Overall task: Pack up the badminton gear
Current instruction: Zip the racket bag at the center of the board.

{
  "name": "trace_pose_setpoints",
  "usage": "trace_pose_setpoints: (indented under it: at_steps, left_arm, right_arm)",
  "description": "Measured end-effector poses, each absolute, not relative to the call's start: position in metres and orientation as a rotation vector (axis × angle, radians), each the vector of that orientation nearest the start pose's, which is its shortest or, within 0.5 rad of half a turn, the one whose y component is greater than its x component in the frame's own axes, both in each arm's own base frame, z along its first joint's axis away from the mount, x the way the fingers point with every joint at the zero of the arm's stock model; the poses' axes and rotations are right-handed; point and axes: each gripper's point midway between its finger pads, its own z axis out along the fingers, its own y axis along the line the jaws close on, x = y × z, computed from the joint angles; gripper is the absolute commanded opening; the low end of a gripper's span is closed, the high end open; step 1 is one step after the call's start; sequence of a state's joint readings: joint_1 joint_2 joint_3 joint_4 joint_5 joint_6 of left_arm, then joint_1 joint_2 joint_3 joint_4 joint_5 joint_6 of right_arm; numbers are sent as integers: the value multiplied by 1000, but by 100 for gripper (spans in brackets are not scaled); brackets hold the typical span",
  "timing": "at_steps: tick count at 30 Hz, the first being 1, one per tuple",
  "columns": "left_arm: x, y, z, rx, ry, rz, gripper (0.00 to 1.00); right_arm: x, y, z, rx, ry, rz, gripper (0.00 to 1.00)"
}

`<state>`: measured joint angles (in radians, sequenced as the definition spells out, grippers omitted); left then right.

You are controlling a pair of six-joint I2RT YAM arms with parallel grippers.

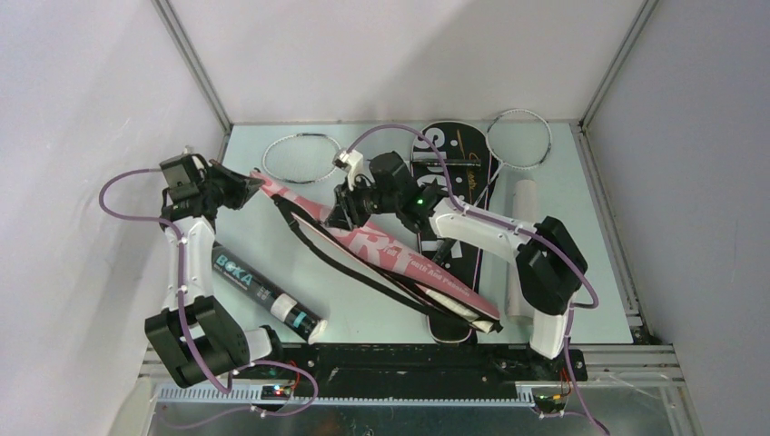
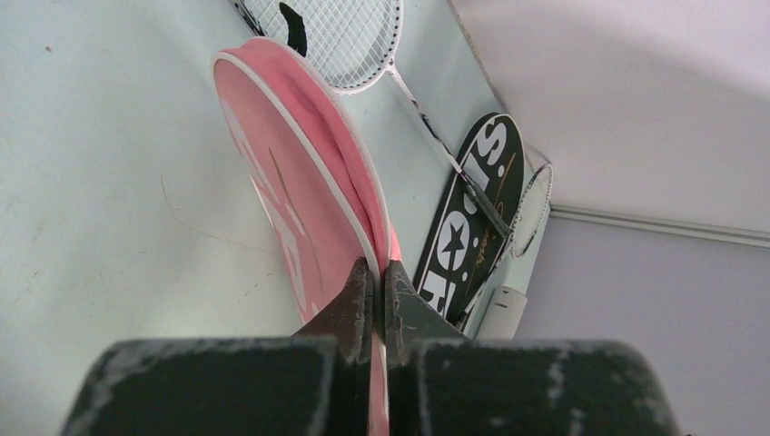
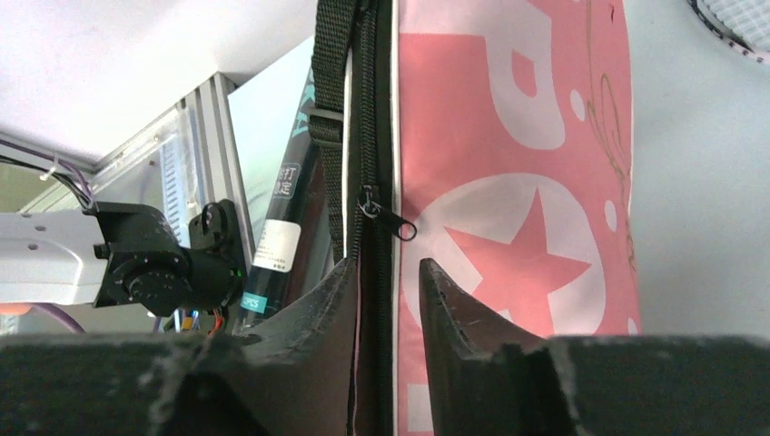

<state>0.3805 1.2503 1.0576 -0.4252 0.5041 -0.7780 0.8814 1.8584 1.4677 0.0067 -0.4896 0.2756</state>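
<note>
My left tool [image 2: 379, 272] is clenched on the rim of the pink cover [image 1: 399, 259], which lies slanted across the middle of the desk [image 1: 363, 313]; my right tool [image 3: 386, 268] is part open around its zip edge. If it closes short of the zip pull [image 3: 399, 227] it may grab only cloth, or tug the cover loose.

The light is bright and even, coming from above, and the shadows on the table [image 1: 263, 241] are soft and pale. In the wrist views the near fingers [image 3: 313, 318] look slightly blurred.
</note>
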Motion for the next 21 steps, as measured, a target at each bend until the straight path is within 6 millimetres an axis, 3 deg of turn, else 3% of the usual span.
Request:
trace_pose_setpoints:
  at_steps: [5, 13, 21]
  left_arm:
    - [362, 26, 228, -954, 1988, -774, 0]
    - [362, 26, 228, -953, 1986, -775, 0]
    - [364, 27, 230, -950, 1977, -775, 0]
  right_arm:
    - [271, 477, 211, -959, 1856, 1190, 39]
    - [261, 477, 178, -1106, 1805, 1024, 46]
    - [262, 487, 176, -1154, 1718, 931, 48]
